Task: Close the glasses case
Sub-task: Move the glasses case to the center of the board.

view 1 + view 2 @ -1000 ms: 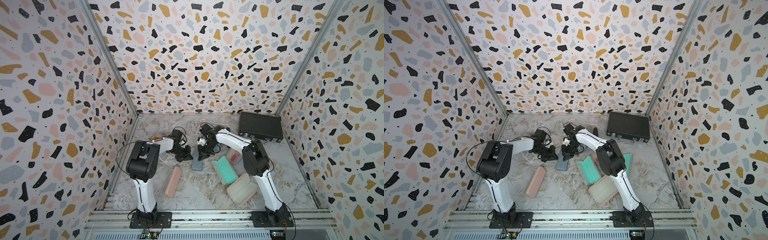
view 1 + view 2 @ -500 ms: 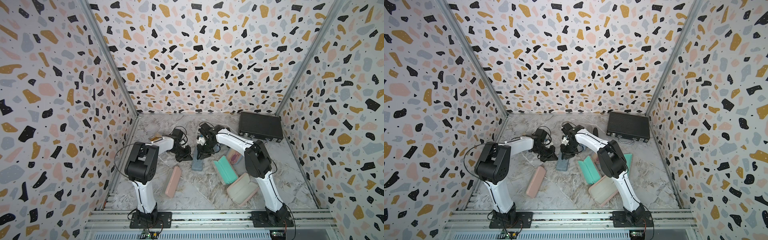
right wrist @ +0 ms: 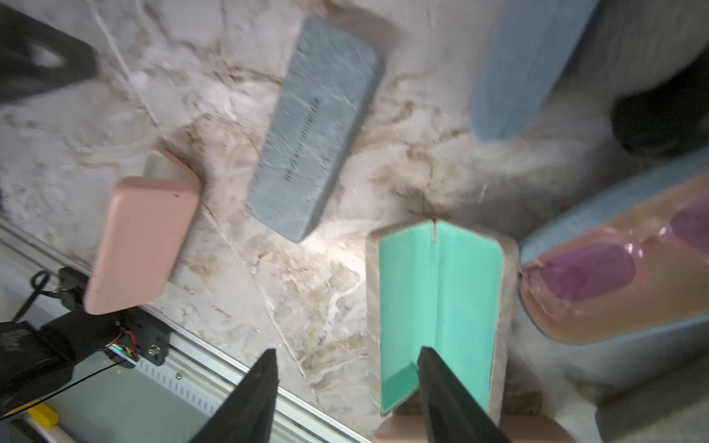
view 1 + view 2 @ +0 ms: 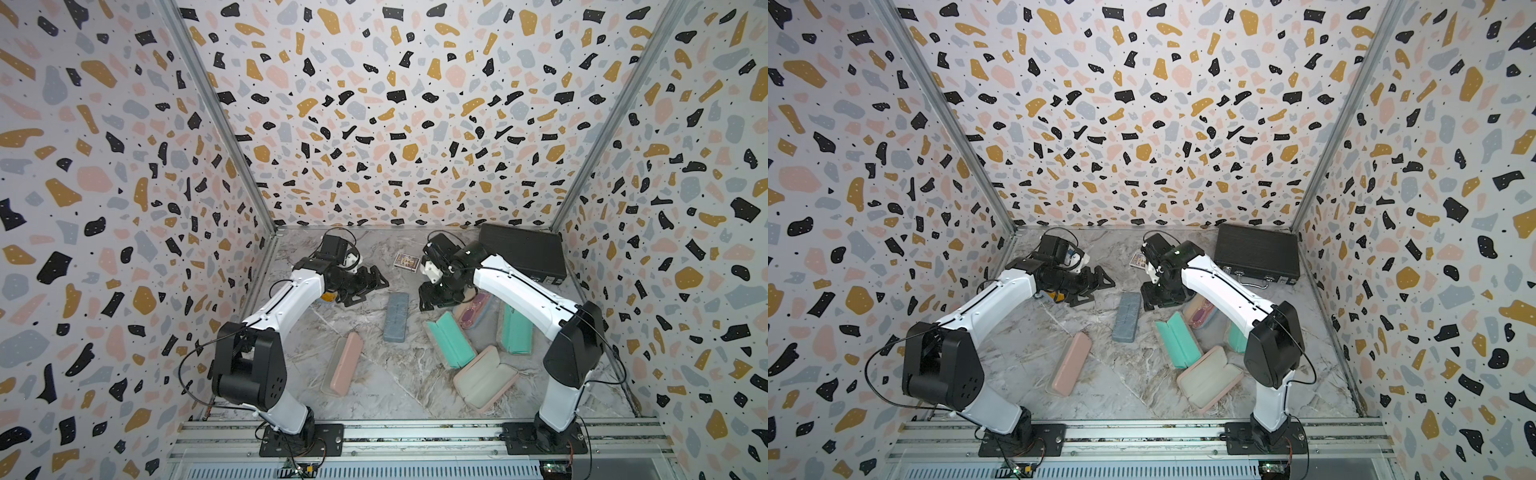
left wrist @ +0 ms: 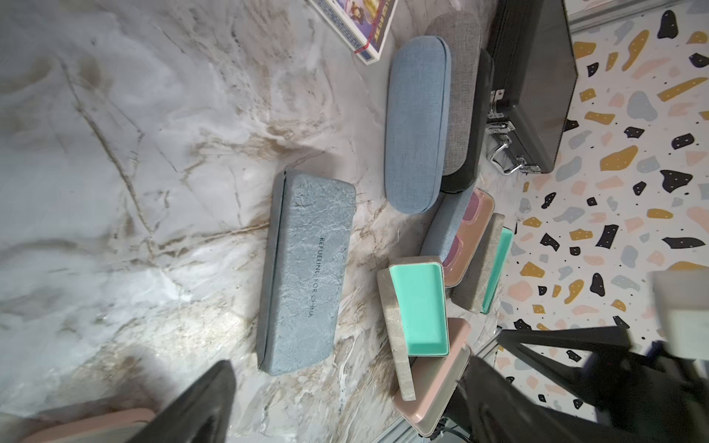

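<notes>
1. The grey-blue glasses case (image 4: 397,316) (image 4: 1128,316) lies flat on the marbled surface (image 4: 395,386), about midway between the two arms. Its long axis points roughly toward the back wall.
2. It is a slim rectangle with rounded corners and a crackled, leather-like skin. In the left wrist view (image 5: 307,268) a line of small dark print, "REFUELING FOR CHINA", runs along its top.
3. The lid is down. Only a thin dark seam shows along one long edge, and none of the inside can be seen.
4. The left tool (image 4: 368,289) (image 5: 353,353) has its jaws spread wide with nothing between them. It sits near the case's far end without touching it.
5. The right tool (image 4: 432,297) (image 3: 345,351) has its jaws apart and is empty too, near the case's other side.
6. An open pink case (image 4: 343,365) lies nearer the left arm's base, apart from the grey-blue one. An open mint-lined case (image 4: 451,338) lies just to its other side.
</notes>
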`<state>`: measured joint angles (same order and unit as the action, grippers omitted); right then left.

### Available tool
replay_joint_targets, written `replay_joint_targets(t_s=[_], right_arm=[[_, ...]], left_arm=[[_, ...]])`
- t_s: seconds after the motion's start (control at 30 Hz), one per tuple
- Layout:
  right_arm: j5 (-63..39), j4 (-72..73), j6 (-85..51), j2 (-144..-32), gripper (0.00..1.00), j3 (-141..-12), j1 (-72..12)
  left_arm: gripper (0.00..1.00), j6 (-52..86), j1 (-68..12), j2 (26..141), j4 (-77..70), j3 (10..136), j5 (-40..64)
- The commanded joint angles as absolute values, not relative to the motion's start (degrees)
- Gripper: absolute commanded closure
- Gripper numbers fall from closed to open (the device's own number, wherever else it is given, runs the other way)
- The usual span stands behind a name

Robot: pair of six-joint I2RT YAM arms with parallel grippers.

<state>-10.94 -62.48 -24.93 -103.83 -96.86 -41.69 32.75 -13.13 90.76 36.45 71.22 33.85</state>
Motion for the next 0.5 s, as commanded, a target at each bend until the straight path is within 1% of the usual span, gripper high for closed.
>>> replay_joint_targets(t_s=[0.0, 0.13, 0.47], right_arm=[[-6.70, -65.80, -25.17, -100.88, 0.35, -88.69, -41.94], [-7.12, -64.24, -25.95, -98.03, 0.30, -82.14, -43.12], [-8.30, -61.24, -26.89, -99.11, 0.29, -79.18, -45.45]], left_arm=[[0.01, 33.58, -12.84, 89.44, 36.45, 70.05, 35.89], [0.01, 34.43, -12.80, 89.27, 35.99, 69.78, 36.98], [0.01, 36.38, -12.83, 88.21, 34.73, 67.29, 36.51]])
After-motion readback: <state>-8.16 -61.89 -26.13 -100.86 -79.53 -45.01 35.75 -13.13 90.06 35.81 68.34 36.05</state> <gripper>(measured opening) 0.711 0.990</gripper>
